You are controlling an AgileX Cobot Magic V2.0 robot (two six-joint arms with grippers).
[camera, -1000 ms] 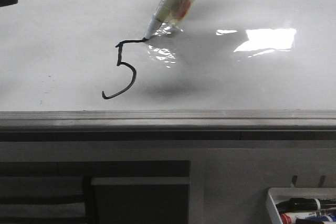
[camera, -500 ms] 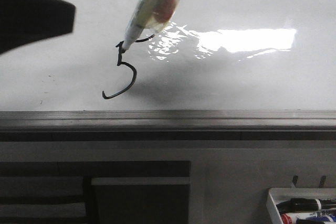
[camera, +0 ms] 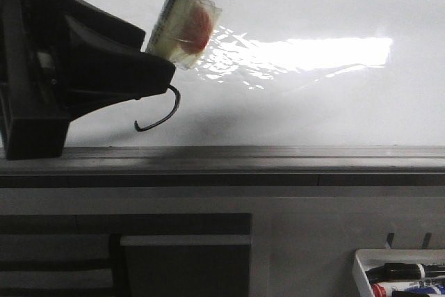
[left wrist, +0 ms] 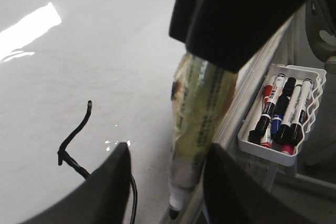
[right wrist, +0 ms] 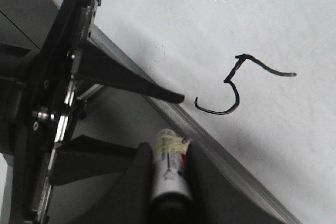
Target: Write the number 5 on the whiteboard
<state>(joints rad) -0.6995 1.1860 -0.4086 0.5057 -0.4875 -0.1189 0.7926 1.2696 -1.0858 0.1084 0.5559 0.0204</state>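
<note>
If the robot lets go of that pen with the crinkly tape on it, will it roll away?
Probably it would roll a little: the tape-wrapped marker has a round barrel, and the glossy whiteboard looks slick. The bumpy wrapping might slow it. It looks stiff and light, held straight in the right gripper.

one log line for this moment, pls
number 5: drawn | marker: off whiteboard | right gripper: shut on marker | left gripper: open, at marker

At the left of the frame the left end effector covers most of the number 5; only its hooked curve shows on the whiteboard. At top centre, a tape-wrapped marker hangs tilted.
</note>
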